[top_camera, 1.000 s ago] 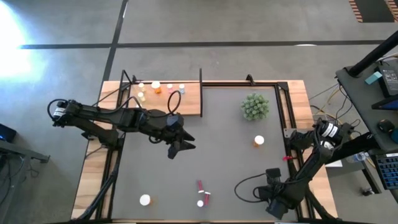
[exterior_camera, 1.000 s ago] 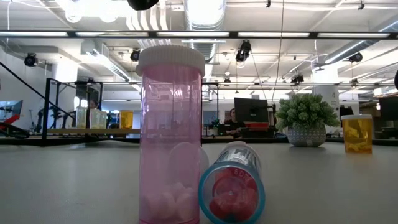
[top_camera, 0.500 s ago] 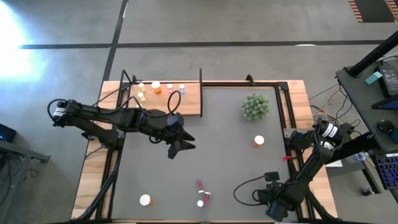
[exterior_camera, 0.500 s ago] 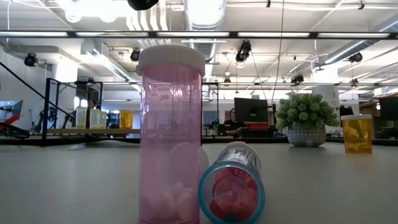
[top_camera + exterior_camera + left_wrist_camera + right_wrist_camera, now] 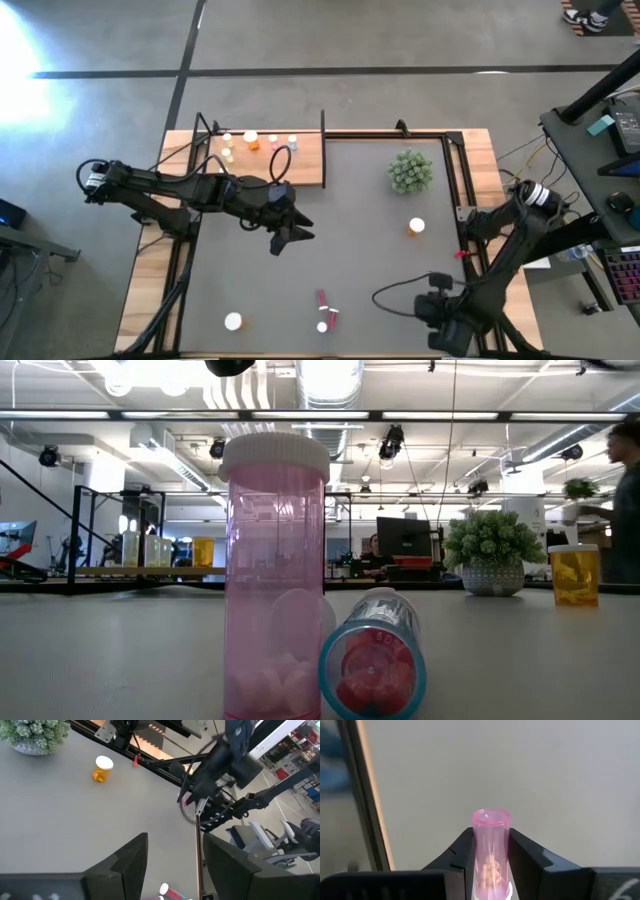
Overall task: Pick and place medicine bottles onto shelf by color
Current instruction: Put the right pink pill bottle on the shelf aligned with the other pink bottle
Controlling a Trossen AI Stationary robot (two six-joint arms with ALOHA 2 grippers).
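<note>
My right gripper (image 5: 491,865) is at the mat's near right corner (image 5: 443,322), shut on a pink medicine bottle (image 5: 491,845). My left gripper (image 5: 290,238) hangs open over the mat's middle, its fingers (image 5: 131,862) holding nothing. The light-wood shelf (image 5: 300,165) at the far left carries several small bottles (image 5: 250,137). An orange bottle (image 5: 416,227) stands on the mat at the right. At the near edge a pink bottle (image 5: 275,575) stands upright with another (image 5: 372,655) lying beside it. A white-capped bottle (image 5: 233,321) stands at the near left. My right gripper pinches the pink bottle's side walls (image 5: 479,851) between its two fingers. The bottle lies across the fingers, its base toward the wrist camera and its white cap on the far side. The fingers point steeply down at the mat.
A small green plant (image 5: 410,171) in a pot stands at the far right of the mat. A black frame rail (image 5: 362,795) runs along the mat's edge beside my right gripper. A person (image 5: 625,500) stands in the room beyond the table.
My right gripper has risen a little at the near right corner and rolled about its wrist. A person has come into the low view at the right.
</note>
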